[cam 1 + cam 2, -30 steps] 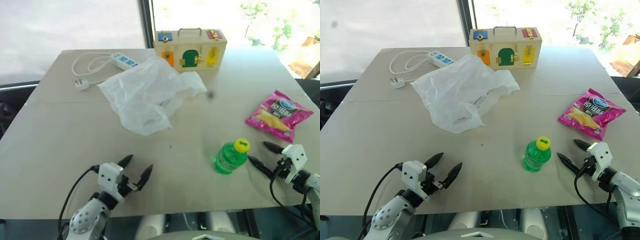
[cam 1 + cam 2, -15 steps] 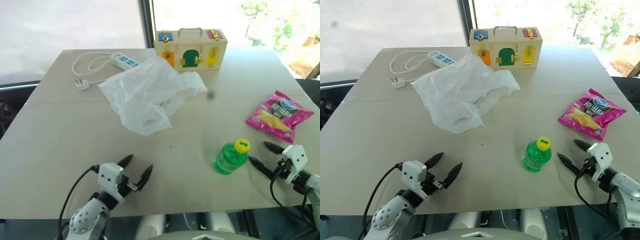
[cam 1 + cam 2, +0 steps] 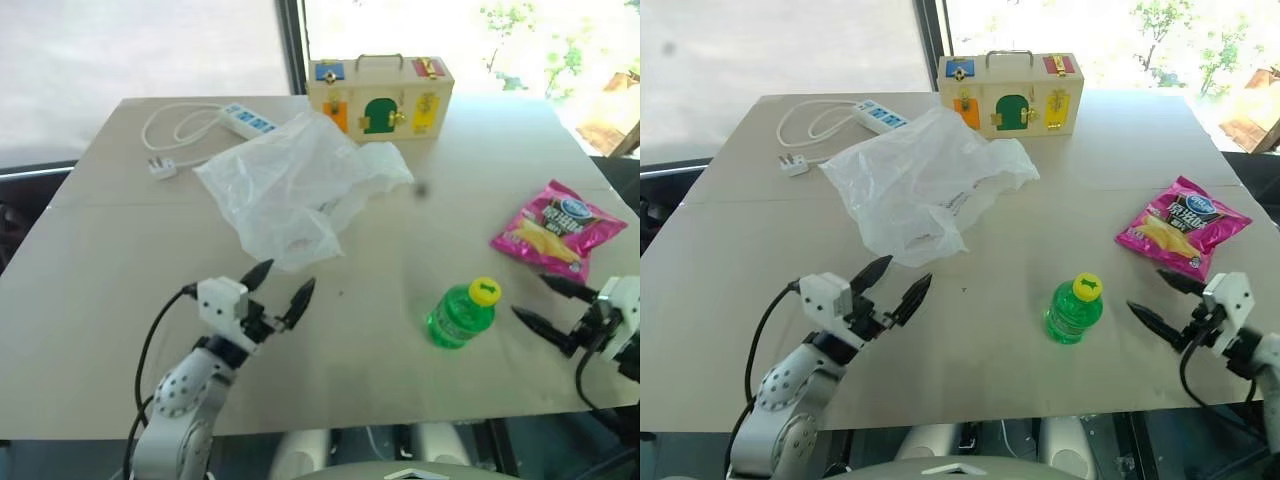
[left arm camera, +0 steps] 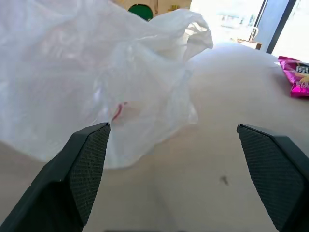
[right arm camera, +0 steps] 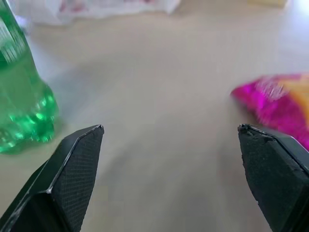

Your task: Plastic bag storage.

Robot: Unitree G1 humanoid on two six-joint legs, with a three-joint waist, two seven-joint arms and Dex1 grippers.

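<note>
Your counter [image 3: 120, 290] carries the plastic bag [image 3: 290, 190], crumpled just in front of the wooden box [image 3: 380, 97] at the far edge. Near the right edge lie a pink chip packet [image 3: 556, 229] and a green bottle [image 3: 463, 313]. Your left gripper [image 3: 279, 288] hangs just short of the bag, jaws spread and empty; your right gripper [image 3: 553, 306], beside the bottle, has its jaws spread too.

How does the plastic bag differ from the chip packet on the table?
The plastic bag is whitish, see-through and crumpled in a loose heap; the chip packet is bright pink, opaque and lies flat. The bag is far larger than the packet. Both rest on the table, untouched by either gripper.
</note>
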